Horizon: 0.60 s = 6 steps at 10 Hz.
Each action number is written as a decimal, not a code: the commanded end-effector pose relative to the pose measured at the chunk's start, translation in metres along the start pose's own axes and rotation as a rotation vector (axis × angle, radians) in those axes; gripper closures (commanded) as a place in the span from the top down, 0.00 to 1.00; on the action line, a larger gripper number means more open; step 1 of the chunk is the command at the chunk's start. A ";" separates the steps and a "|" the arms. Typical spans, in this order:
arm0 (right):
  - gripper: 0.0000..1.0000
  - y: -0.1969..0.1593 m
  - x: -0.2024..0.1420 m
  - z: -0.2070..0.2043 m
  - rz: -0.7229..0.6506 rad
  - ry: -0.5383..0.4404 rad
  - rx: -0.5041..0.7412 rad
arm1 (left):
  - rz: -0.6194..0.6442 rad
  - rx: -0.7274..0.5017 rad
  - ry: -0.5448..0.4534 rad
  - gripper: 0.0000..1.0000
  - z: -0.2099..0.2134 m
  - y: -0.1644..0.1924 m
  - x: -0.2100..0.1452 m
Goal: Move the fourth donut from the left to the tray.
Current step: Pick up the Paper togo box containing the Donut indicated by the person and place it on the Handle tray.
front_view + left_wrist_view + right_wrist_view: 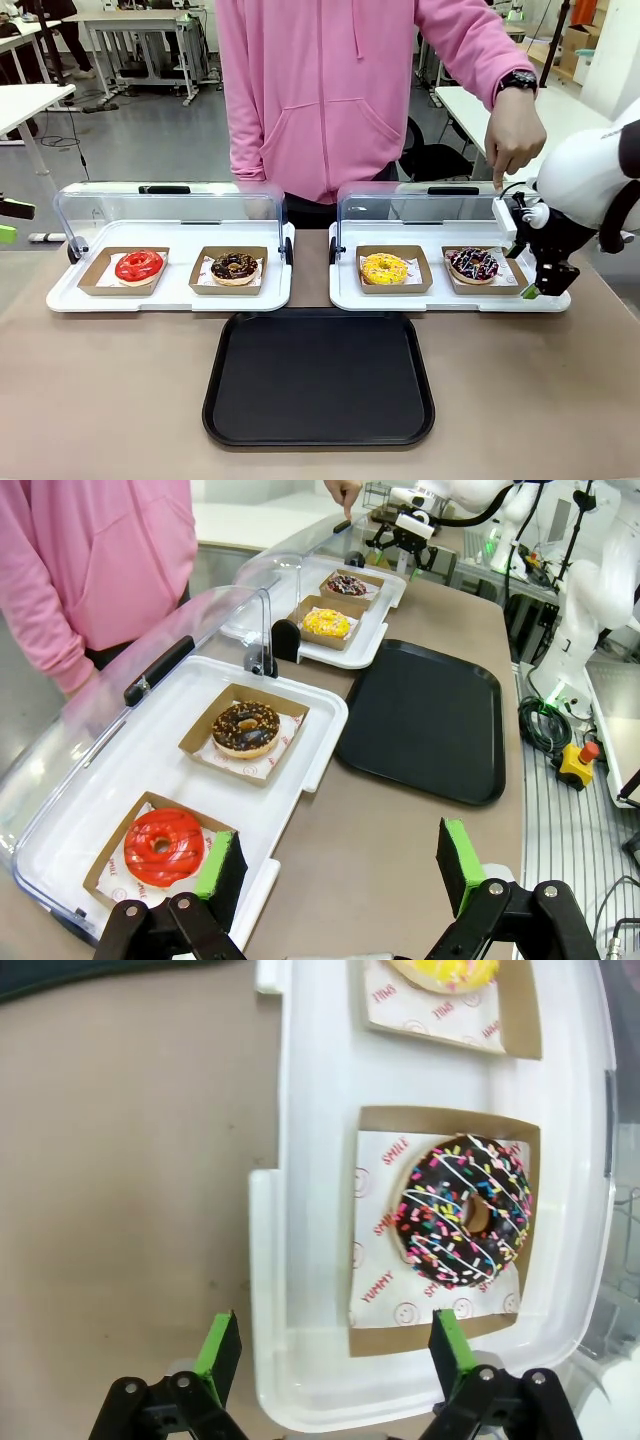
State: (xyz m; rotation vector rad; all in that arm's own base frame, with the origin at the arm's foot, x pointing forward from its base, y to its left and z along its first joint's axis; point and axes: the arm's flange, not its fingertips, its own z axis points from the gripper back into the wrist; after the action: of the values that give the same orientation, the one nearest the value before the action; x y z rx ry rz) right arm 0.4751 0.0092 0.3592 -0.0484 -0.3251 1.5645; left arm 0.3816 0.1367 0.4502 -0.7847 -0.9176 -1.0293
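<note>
My right gripper [336, 1352] is spread wide with nothing between the green pads [452, 1342]. In the right wrist view it hangs at the bottom of the frame, over the near edge of the white tray [300, 1190]. One pad sits above the lower corner of the brown cardboard holder [450, 1118]; the other is off over the bare table [120, 1160]. The fourth donut [465, 1210], chocolate glaze with white drizzle and coloured sprinkles, lies in that holder right of centre, untouched, with the yellow donut [445, 970] at the top edge. In the front view a person's hand [515, 140] at upper right is at the raised clear lid [430, 205], apparently holding it open, so the way in looks free.

I judge this step to be the approach. I am offset from the holder, so I should shift toward the right of my wrist frame until the jaws straddle a holder wall. Then I should descend gently, since the glaze would smear. The black tray [318, 378] lies at lower centre. My left gripper [338, 868] is likewise spread, high up and well to the left of the red donut [163, 845].
</note>
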 end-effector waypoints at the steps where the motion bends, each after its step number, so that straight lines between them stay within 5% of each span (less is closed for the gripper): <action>1: 1.00 -0.010 -0.005 -0.010 0.008 0.053 -0.040 | -0.007 -0.005 -0.018 1.00 0.001 -0.001 0.002; 6: 1.00 -0.022 -0.015 -0.032 0.029 0.082 -0.058 | -0.007 -0.005 -0.018 1.00 0.001 -0.001 0.002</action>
State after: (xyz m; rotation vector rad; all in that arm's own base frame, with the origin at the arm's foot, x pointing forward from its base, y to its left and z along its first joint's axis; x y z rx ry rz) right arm 0.4941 0.0014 0.3338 -0.1225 -0.3120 1.5654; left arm 0.3816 0.1367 0.4502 -0.7847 -0.9176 -1.0293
